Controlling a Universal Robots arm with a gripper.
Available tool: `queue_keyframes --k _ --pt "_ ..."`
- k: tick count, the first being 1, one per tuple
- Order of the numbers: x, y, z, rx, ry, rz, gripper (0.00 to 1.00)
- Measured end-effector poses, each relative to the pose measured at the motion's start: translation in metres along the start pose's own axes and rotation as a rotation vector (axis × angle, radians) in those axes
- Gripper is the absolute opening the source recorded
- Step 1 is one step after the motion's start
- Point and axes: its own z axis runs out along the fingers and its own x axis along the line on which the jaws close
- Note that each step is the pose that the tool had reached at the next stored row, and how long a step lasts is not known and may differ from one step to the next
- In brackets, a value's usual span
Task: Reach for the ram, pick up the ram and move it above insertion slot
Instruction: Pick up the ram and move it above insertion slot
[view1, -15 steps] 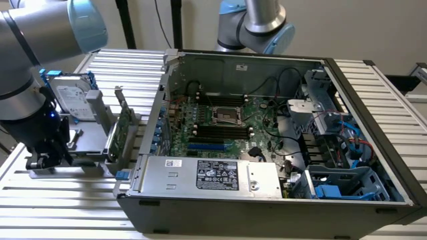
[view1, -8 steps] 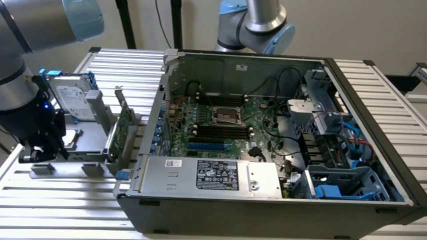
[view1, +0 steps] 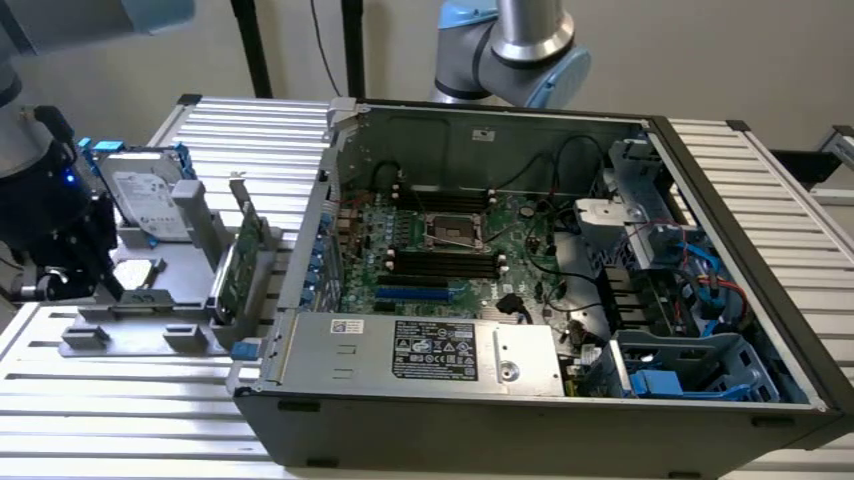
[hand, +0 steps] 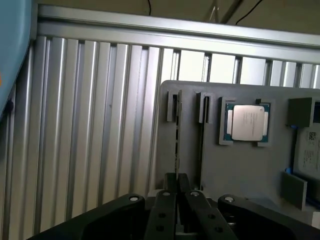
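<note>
The ram (hand: 176, 147) shows edge-on as a thin strip held up above the two narrow slots of the grey holder plate (hand: 250, 175). Its near end runs in between the black fingers (hand: 162, 210) of my gripper (hand: 177, 182). The fingers are pressed close together on that edge, and the stick is clear of its slot. In the exterior view my gripper (view1: 60, 270) hangs as a dark body over the left end of the grey holder (view1: 140, 320), left of the open computer case (view1: 534, 400). The insertion slots (view1: 441, 262) are dark bars on the motherboard inside the case.
A processor chip (hand: 247, 122) lies in a pocket of the holder beside the slots. A hard drive (view1: 144, 200) and an upright green card (view1: 238, 262) also stand in the holder. The ribbed aluminium table (hand: 90, 140) surrounds it. The case's metal walls and power supply (view1: 427, 352) border the motherboard.
</note>
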Motion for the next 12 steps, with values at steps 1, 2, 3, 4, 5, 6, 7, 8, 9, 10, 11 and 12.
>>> queue_keyframes --k 1,2,3,4,5,6,7,8,9,10,11,12 --pt "0.0 -0.0004 -0.0045 0.0001 -0.0001 0.0 0.14" --pt "0.0 -0.0011 -0.0093 0.0 -0.0001 0.0 0.14" --pt "-0.001 -0.0018 -0.0138 -0.0001 -0.0001 0.0 0.14" --pt "-0.001 -0.003 -0.0183 0.0001 -0.0002 0.0 0.14" --pt "-0.001 -0.0042 -0.0228 0.0 -0.0002 0.0 0.14" --pt "-0.001 -0.0057 -0.0271 -0.0002 -0.0001 0.0 0.14" --pt "-0.002 -0.0075 -0.0311 -0.0002 -0.0001 0.0 0.14" --pt "-0.002 -0.0094 -0.0352 -0.0001 -0.0001 0.0 0.14" --pt "-0.003 -0.0112 -0.039 -0.0001 -0.0002 0.0 0.14" --pt "-0.003 -0.0132 -0.0431 -0.0002 -0.0001 0.0 0.14" --pt "-0.004 -0.0151 -0.047 -0.0002 -0.0002 0.0 0.14" --pt "-0.004 -0.017 -0.0509 -0.0001 -0.0002 0.0 0.14"
